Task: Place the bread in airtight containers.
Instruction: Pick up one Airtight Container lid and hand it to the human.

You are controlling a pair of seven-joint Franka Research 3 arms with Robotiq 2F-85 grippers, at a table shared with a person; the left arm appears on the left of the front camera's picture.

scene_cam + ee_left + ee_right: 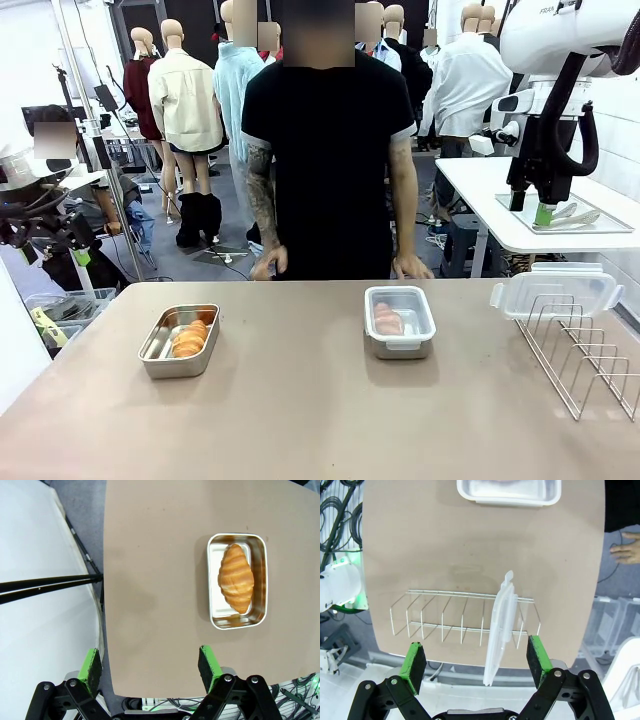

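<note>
One bread roll [189,339] lies in an uncovered steel container [152,352] on the table's left. In the left wrist view the same bread [236,578] fills only part of its container [214,582], and my left gripper [150,666] hangs open high above the table's near edge, off to the side of it. On the right, a second container [400,343] has a clear lid clipped on, with bread [387,318] showing through. Another clear lid [500,630] stands upright in the wire rack [445,625]. My right gripper [476,661] is open and empty above that rack, raised at the right [530,207].
A person stands at the far side with both hands [268,262] resting on the table edge. The wire rack [585,350] occupies the front right corner. A side table with a tray [600,225] lies behind the right arm. Bare tabletop [300,400] spreads between and in front of the containers.
</note>
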